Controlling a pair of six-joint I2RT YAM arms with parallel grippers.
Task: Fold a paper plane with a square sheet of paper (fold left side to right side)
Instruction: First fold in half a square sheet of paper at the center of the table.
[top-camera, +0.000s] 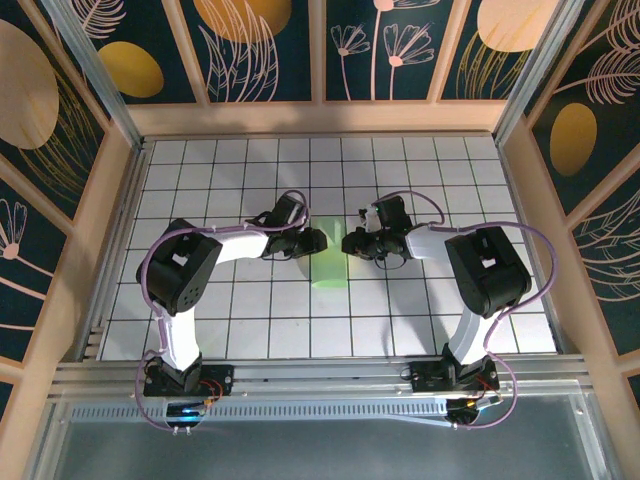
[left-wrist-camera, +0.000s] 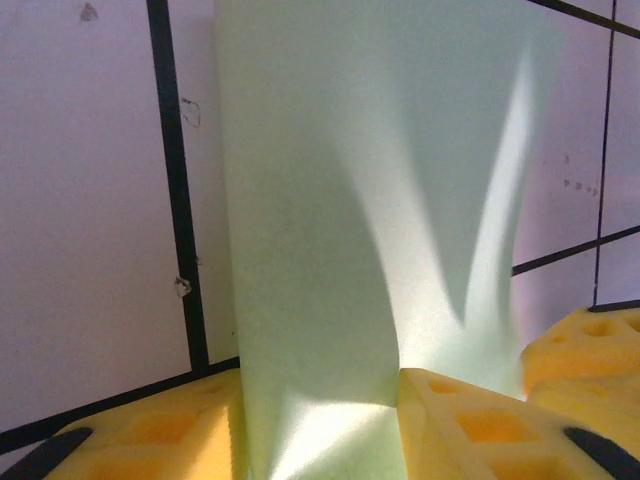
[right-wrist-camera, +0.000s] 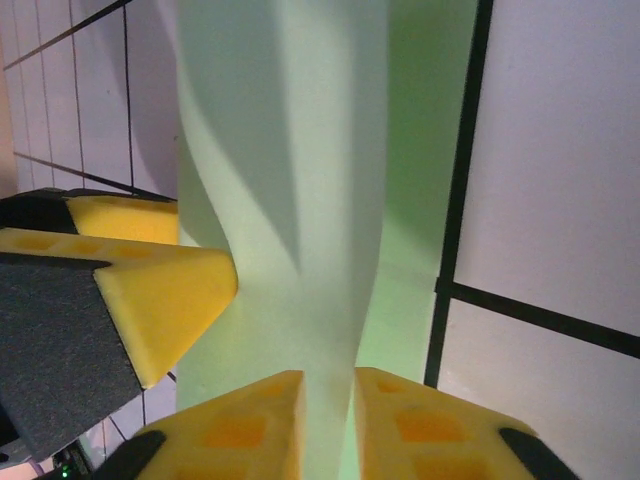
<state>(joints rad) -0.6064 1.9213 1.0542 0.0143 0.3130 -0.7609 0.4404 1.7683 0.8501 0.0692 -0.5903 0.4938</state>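
sheet of paper (top-camera: 328, 262): pale mint green, plain, reads as a narrow strip rather than a square, long axis running away from the arm bases. It sits on the middle tiles of the table (top-camera: 230, 330).

left gripper (top-camera: 308, 243) is just left of table centre and right gripper (top-camera: 352, 243) just right of it, one at each long edge of the strip.

Top view: strip looks bowed, jaw states unreadable.

Right wrist view: paper is bowed up into a lengthwise ridge. The right gripper's yellow fingers (right-wrist-camera: 235, 430) pinch that ridge, one on each side, with a narrow gap.

Left wrist view: the left gripper's fingers (left-wrist-camera: 150, 435) stand wider and paper fills the gap. Can't tell if it's clamped or just straddled.
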